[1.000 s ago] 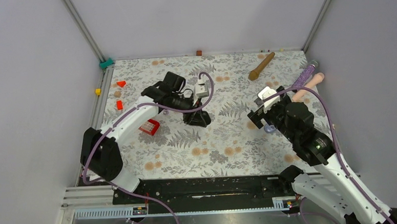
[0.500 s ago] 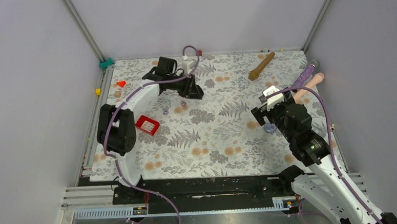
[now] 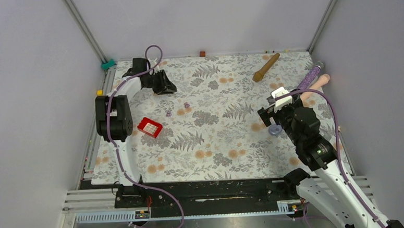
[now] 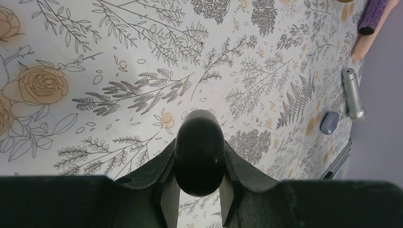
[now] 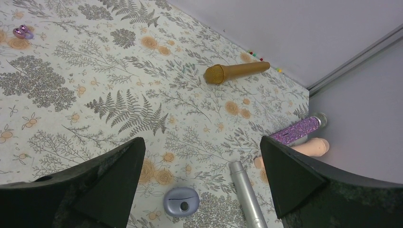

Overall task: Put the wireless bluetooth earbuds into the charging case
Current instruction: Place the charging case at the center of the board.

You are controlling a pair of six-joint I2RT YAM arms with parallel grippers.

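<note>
My left gripper (image 3: 165, 85) is at the mat's far left corner, shut on a black egg-shaped charging case (image 4: 199, 137) that sticks out past the left gripper (image 4: 199, 164). The top view does not show that case. A pale purple charging case (image 3: 275, 130) lies closed on the mat at the right, and in the right wrist view this purple case (image 5: 180, 202) sits just below my right gripper (image 5: 200, 142). The right gripper (image 3: 271, 118) hangs open and holds nothing. Two pale purple earbuds (image 3: 186, 105) (image 3: 168, 114) lie loose mid-mat, and the earbuds (image 5: 22, 32) also show far off in the right wrist view.
A small red tray (image 3: 150, 127) sits left of centre. A golden-brown microphone (image 3: 266, 68) lies at the back. A purple glitter stick (image 3: 311, 77), a peach stick (image 3: 316, 87) and a silver cylinder (image 5: 244, 190) lie along the right edge. Grey walls enclose the mat.
My left arm has swung from mid-mat back to the far left corner, still shut on the black case. The right arm shifted only slightly.
</note>
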